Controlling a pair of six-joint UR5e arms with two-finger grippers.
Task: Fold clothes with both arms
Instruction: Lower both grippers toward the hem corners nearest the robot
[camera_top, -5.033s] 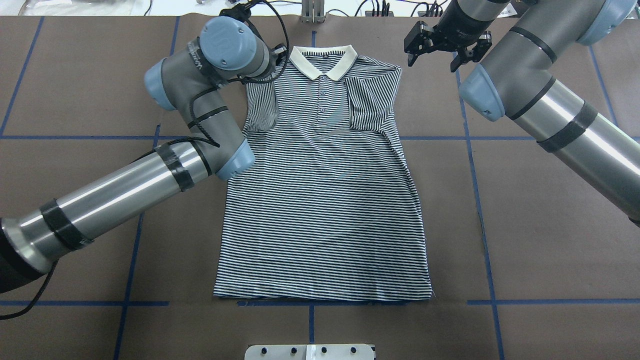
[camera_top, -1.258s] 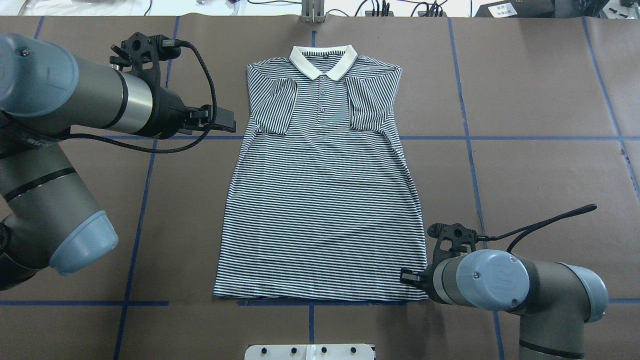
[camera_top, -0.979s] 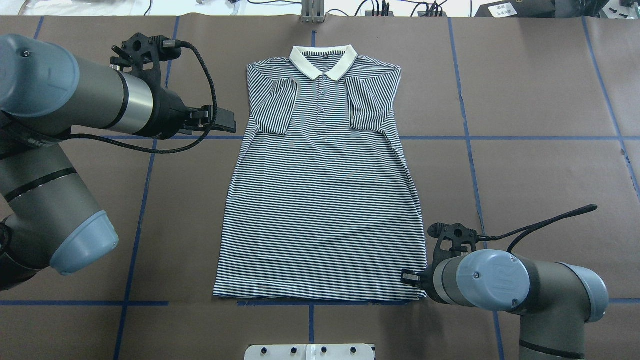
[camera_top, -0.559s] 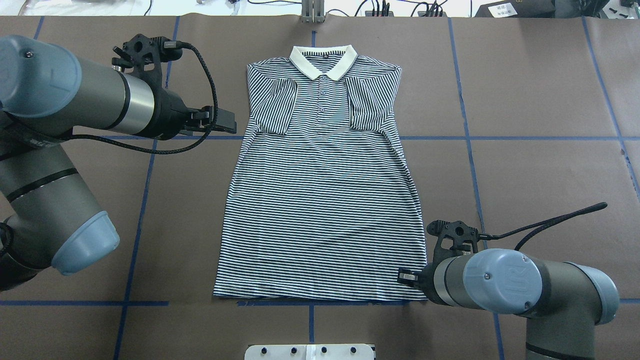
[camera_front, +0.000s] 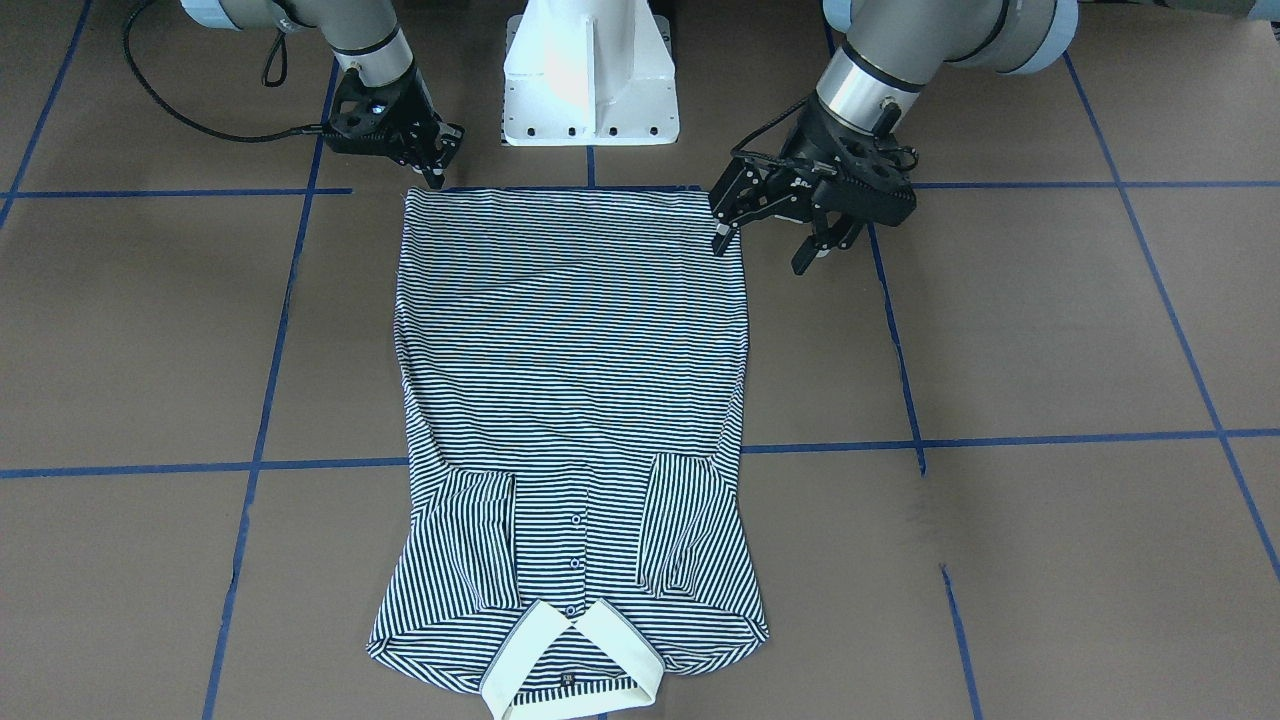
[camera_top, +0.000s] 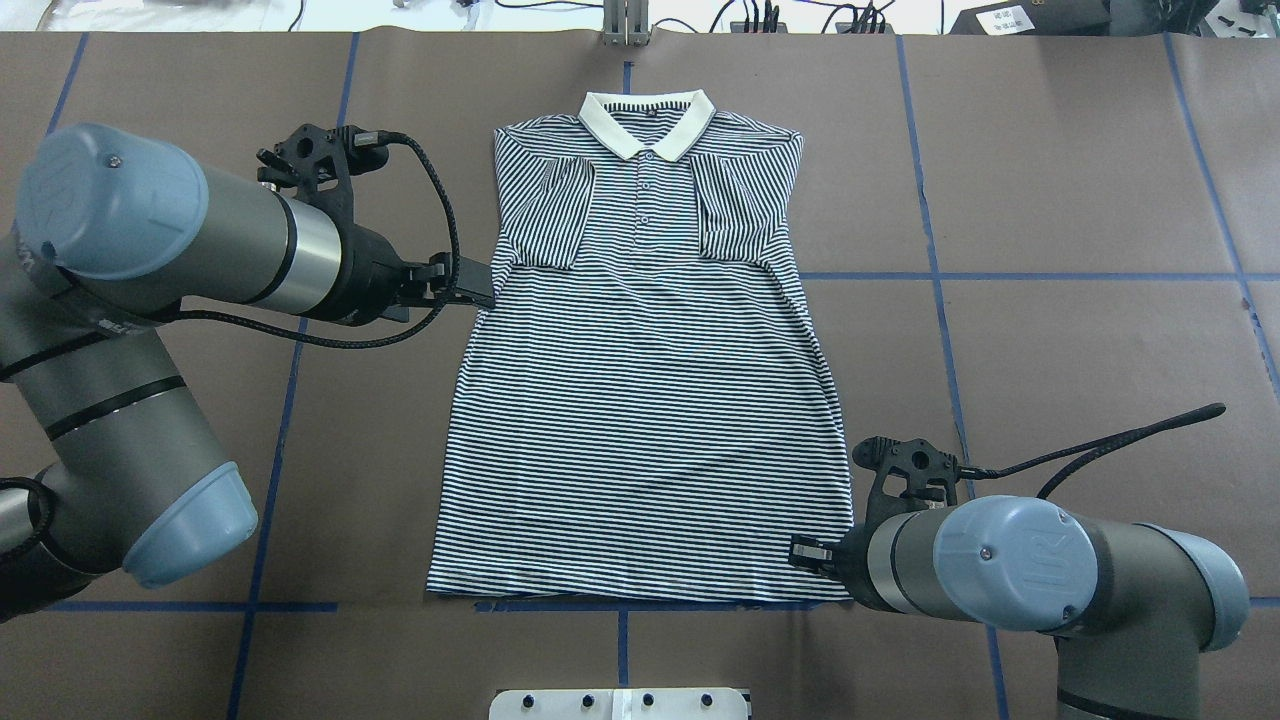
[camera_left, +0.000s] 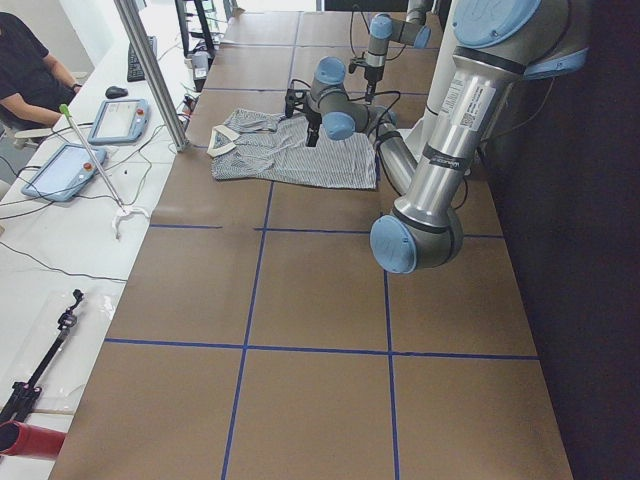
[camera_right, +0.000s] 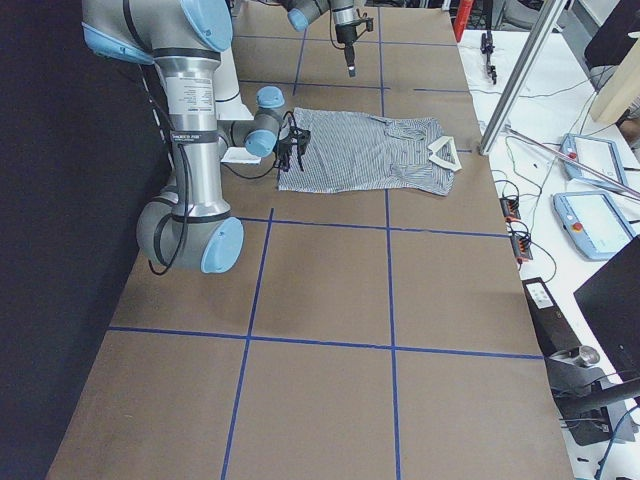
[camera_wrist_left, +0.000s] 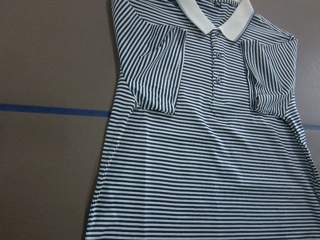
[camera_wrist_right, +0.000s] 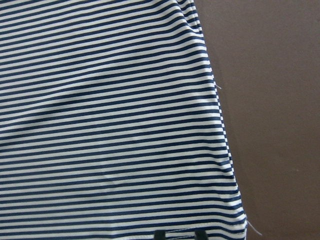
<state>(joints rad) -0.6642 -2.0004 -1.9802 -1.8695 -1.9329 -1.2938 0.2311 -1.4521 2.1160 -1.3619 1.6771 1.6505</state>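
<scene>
Seen from overhead, the right gripper (camera_front: 435, 168) is mostly hidden under its own wrist at the polo shirt's (camera_top: 645, 400) 5 o'clock hem corner, and I cannot tell whether it is clenched. The left gripper (camera_front: 762, 255) hangs released, fingers spread, raised beside the shirt's 9 o'clock edge. The shirt lies flat mid-table (camera_top: 1050, 200) with its cream collar at 12 o'clock and sleeves folded inward. It is a soft knit with thin navy-and-white stripes and small buttons.

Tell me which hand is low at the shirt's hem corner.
The right hand: its tips sit at the hem corner of the shirt. The left hand hangs open, well above it.
</scene>
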